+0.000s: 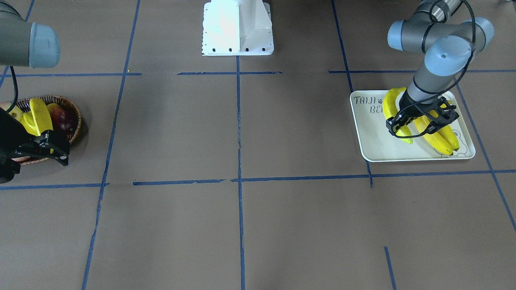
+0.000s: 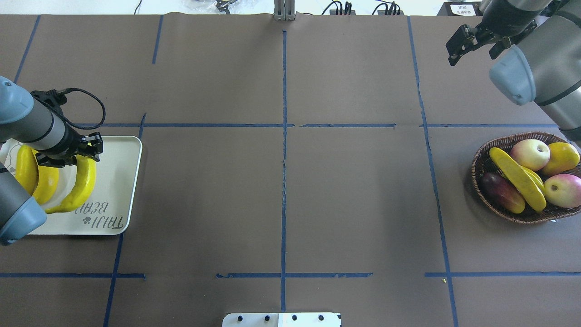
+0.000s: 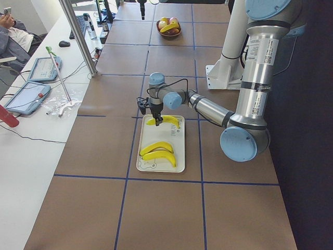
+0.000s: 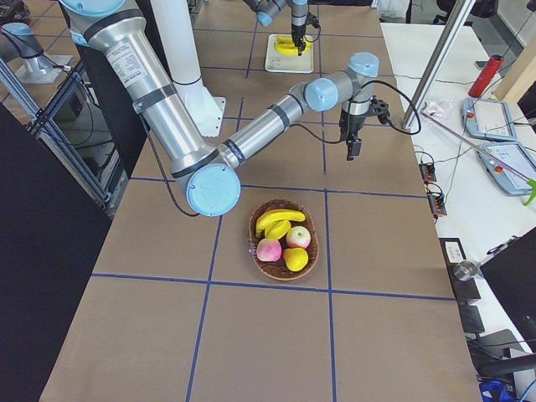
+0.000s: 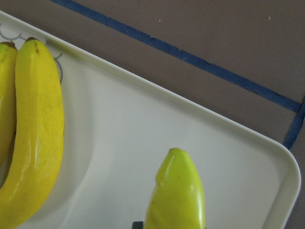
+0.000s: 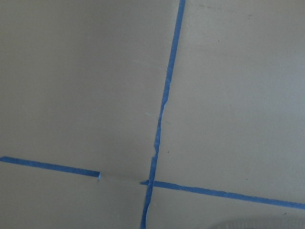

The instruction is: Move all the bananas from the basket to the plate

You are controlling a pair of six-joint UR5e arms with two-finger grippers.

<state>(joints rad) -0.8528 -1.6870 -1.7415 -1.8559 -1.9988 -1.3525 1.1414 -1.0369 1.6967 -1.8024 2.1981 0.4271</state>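
- The left gripper (image 2: 88, 152) is low over the plate (image 2: 119, 156), at the end farthest from the robot. Its jaws are pinched on the tip end of one banana, the held banana (image 2: 81, 181).
- The held banana curves back toward the robot across the middle of the plate. From where I stand I can't tell whether it rests on the plate or hangs just above it.
- Two more bananas (image 2: 38, 179) lie side by side on the same plate, touching each other. They sit on the outer side, away from the table's centre, apart from the held one.
- The "TAIJI BEAR" lettering (image 2: 102, 215) shows on the plate's near end, beside the held banana's free tip.
- The basket (image 2: 480, 181) is well apart from the plate, over on the robot's right side of the table.
- In it, one banana (image 2: 517, 178) lies slanted on top of the other fruit, with another banana tucked just beside it.
- Around that banana there are two red-and-cream fruits (image 2: 530, 153), a yellow one (image 2: 563, 156) and a dark red one (image 2: 499, 193).
- The right gripper (image 4: 353, 144) hangs pointing down above bare table, past the basket on the far side from the robot. Its jaws look spread and hold nothing.
- The table (image 2: 354, 195) is covered in brown paper, marked into squares with blue tape (image 2: 283, 181).
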